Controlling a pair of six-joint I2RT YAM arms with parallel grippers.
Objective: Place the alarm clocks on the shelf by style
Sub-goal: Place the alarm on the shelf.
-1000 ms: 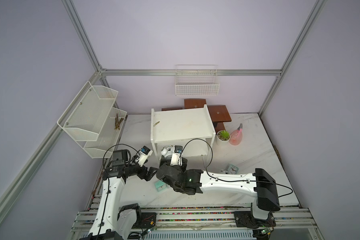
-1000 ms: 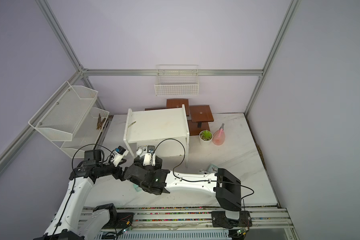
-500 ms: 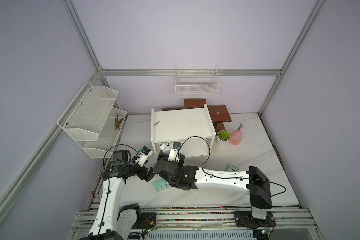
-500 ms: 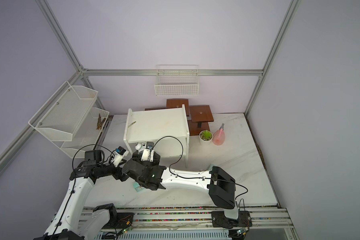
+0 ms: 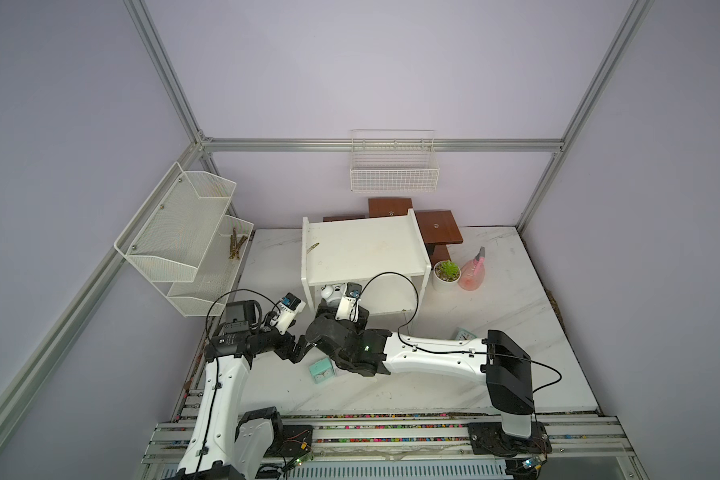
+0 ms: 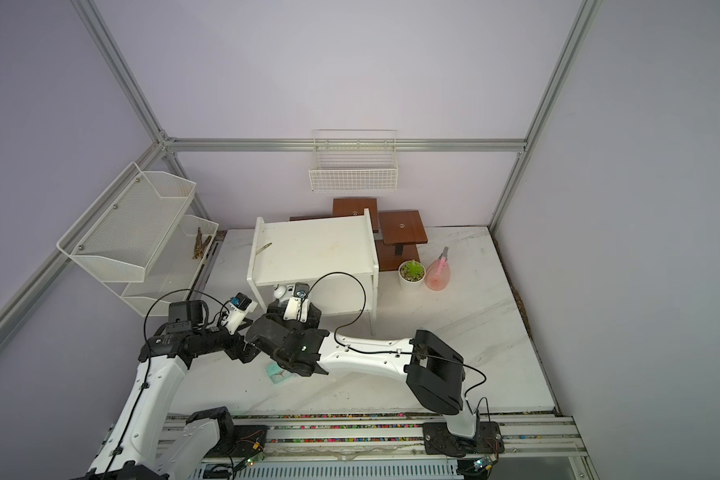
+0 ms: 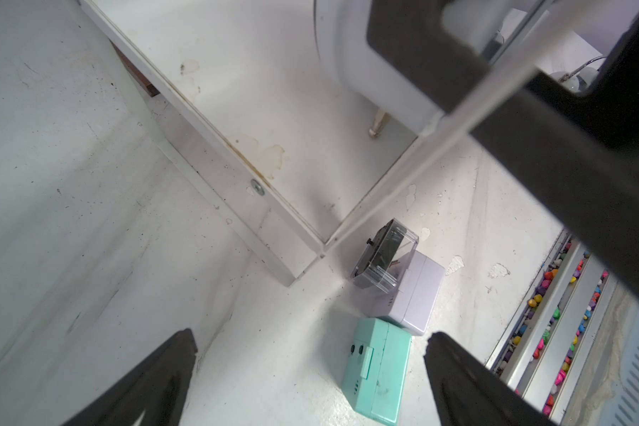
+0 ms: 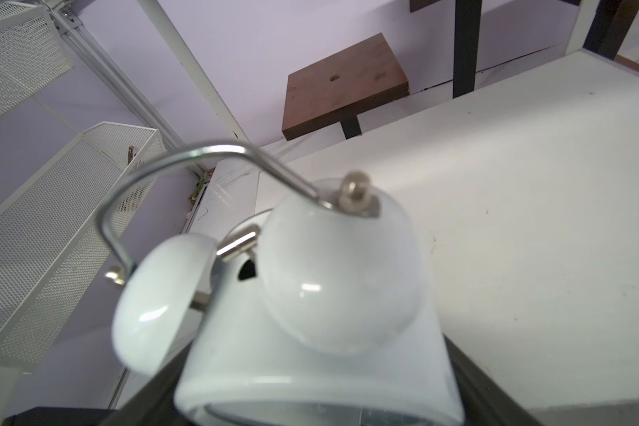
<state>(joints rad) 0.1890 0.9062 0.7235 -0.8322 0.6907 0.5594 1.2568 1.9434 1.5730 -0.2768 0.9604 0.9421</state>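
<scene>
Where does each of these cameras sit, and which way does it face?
Top views: high at the front, side by side, looking down on the table, shelf, left arm, right arm.
Left wrist: on the left arm, looking down past the open left pincer at a mint clock.
Right wrist: on the right arm, facing the shelf over the bell clock gripped by the right pincer.
Shared: that bell clock also shows in both top views.

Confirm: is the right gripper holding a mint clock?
No, in the right wrist view the right gripper grips a white twin-bell clock.
</scene>
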